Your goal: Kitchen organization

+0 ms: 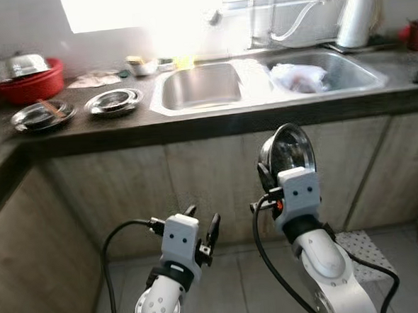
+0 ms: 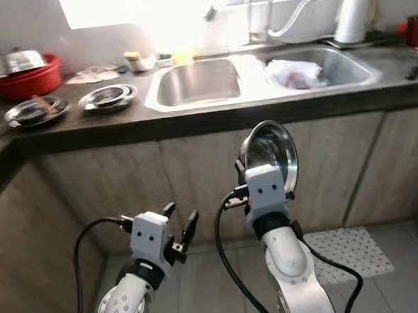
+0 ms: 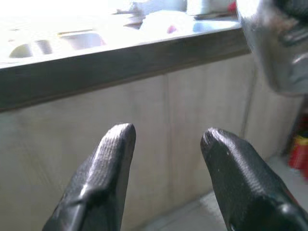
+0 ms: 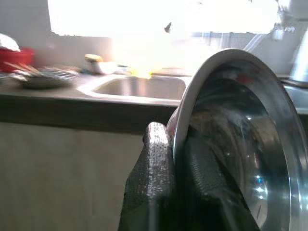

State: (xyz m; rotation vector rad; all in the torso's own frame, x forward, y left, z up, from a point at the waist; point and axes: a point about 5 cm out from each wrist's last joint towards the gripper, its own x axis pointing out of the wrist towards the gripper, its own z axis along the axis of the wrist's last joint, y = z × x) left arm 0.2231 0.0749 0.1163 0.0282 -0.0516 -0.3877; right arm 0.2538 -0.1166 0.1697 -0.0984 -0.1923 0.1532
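Nearest to me, my right claw pinches the rim of a steel bowl, holding it upright on edge in front of the cabinet doors, below the desk edge. My left claw hangs lower beside it, fingers spread apart and empty. Up on the desk, left of the double sink, sit two steel plates and a red basin.
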